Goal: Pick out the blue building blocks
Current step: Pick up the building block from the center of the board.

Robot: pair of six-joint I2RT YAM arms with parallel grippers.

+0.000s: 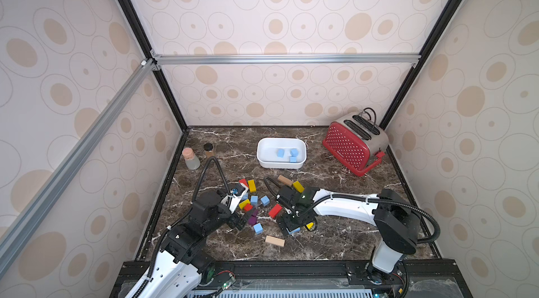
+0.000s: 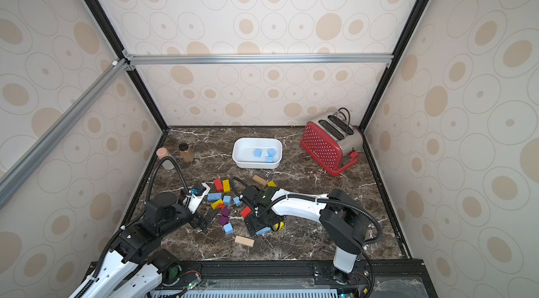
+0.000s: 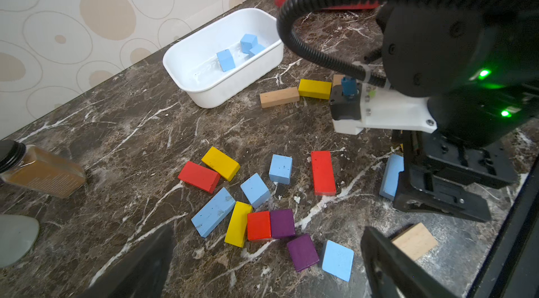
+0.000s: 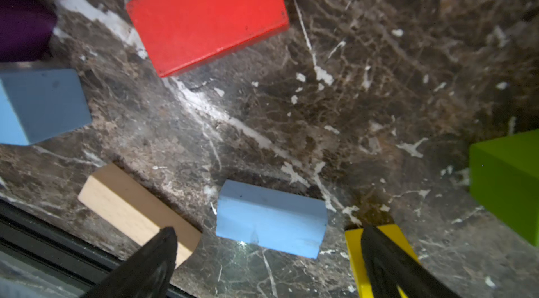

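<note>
Blue building blocks: three sit in the white tub, the rest lie loose on the surface among other colours. Right gripper hangs over a blue bar, jaws spread; left gripper jaws spread too, empty. Likely light, rigid, matte wood, so pinch flat opposite faces, centred, clear of the tan bar and yellow block.

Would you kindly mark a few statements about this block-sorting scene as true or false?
1. The white tub holds three blue blocks. True.
2. The right gripper is shut on a red block. False: it is open over a blue bar.
3. The purple blocks lie in the tub. False: they lie on the table.
4. The toaster is red. True.
5. The left gripper is open and empty. True.
</note>
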